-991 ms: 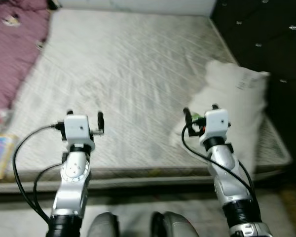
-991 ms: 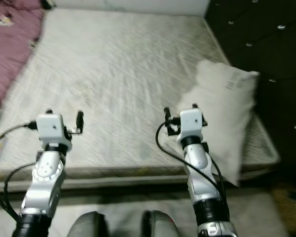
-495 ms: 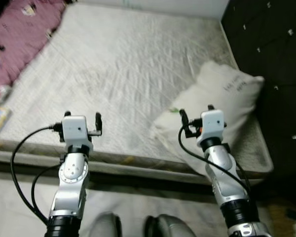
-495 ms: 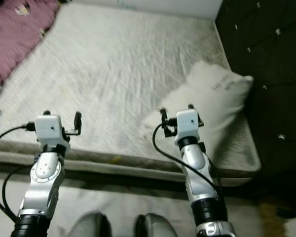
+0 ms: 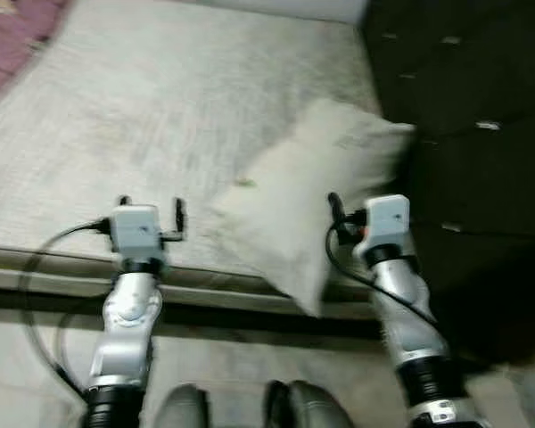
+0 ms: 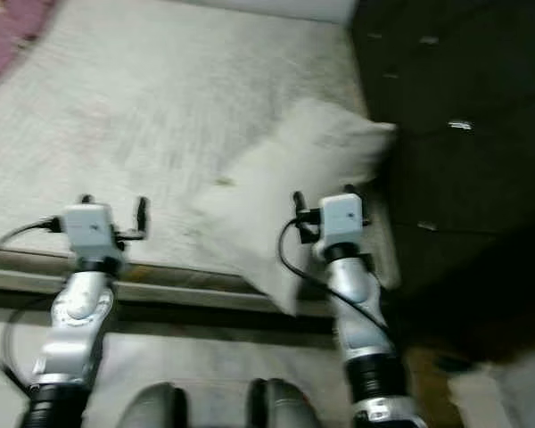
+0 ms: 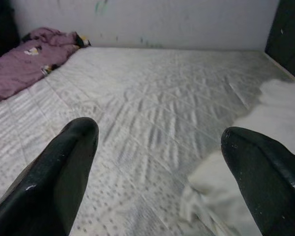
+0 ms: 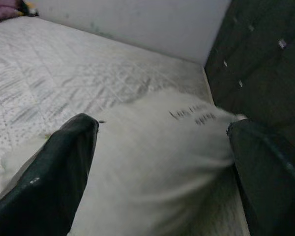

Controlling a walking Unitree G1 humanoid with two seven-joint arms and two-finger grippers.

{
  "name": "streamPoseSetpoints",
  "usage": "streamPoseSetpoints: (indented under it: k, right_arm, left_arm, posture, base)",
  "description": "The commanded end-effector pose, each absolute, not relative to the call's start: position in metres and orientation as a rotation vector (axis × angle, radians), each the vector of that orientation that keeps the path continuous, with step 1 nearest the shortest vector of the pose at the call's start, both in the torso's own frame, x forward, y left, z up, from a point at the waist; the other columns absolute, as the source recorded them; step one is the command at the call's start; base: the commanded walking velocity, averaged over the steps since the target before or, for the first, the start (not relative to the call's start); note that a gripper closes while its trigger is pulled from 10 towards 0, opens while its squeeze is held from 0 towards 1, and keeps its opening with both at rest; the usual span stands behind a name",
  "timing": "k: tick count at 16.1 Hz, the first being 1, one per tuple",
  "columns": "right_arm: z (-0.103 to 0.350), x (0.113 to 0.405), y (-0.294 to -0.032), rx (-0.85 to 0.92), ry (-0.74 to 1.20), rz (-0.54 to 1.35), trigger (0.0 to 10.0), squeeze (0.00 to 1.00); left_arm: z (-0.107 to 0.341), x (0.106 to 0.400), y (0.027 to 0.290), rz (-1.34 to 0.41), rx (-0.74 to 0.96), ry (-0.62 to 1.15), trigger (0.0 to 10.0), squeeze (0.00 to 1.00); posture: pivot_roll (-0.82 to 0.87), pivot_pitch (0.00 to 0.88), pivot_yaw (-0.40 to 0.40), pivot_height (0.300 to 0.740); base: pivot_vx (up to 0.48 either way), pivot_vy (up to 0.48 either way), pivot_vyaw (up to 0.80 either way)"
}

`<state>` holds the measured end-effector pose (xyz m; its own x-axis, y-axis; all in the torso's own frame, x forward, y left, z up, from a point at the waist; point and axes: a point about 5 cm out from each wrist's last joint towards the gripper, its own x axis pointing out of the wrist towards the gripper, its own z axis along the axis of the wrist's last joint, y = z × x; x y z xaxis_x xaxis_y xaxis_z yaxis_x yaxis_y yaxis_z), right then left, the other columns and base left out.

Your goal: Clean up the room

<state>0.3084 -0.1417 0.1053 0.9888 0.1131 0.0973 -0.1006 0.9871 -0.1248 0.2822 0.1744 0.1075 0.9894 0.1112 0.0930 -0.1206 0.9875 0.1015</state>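
Here, white pillow (image 5: 299, 192) on bare mattress (image 5: 125, 116), both hands spread.

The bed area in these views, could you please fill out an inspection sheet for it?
Surface: bare quilted mattress, no sheet.
Job's things: white pillow lying at the mattress corner, one end overhanging the edge.
Clutter: purple blanket bunched at the far side.
Grippers: left gripper open, above the mattress edge; right gripper open, aimed at the pillow, not touching.
Cables: black cable looped beside the left arm; another along the right arm.
Surroundings: dark tufted headboard on the right, white wall behind.
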Motion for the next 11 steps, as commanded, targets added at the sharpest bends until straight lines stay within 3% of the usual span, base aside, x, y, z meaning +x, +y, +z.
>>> streamPoseSetpoints:
  k: [1,4,6,11]
  right_arm:
    - [0.103,0.307,-0.1396,-0.117,-0.096,0.114,10.0,0.0]
    - [0.1027,0.3072,-0.1401,-0.109,-0.094,0.109,10.0,0.0]
    - [0.1027,0.3072,-0.1403,-0.108,-0.094,0.109,10.0,0.0]
    - [0.1028,0.3075,-0.1401,-0.107,-0.094,0.109,10.0,0.0]
  left_arm:
    - [0.108,0.2807,0.1764,0.118,0.105,-0.092,10.0,0.0]
    - [0.1092,0.2808,0.1749,0.1,0.097,-0.104,10.0,0.0]
    - [0.1094,0.2808,0.1744,0.096,0.093,-0.107,10.0,0.0]
    - [0.1098,0.2809,0.1736,0.083,0.091,-0.112,10.0,0.0]
  posture:
    - [0.02,0.158,-0.068,0.74]
    - [0.02,0.159,-0.068,0.74]
    - [0.02,0.159,-0.068,0.74]
    - [0.02,0.161,-0.067,0.74]
  base:
    - [0.0,0.0,0.0]
    - [0.086,0.0,-0.13]
    - [0.296,0.0,-0.63]
    - [0.356,0.0,0.0]
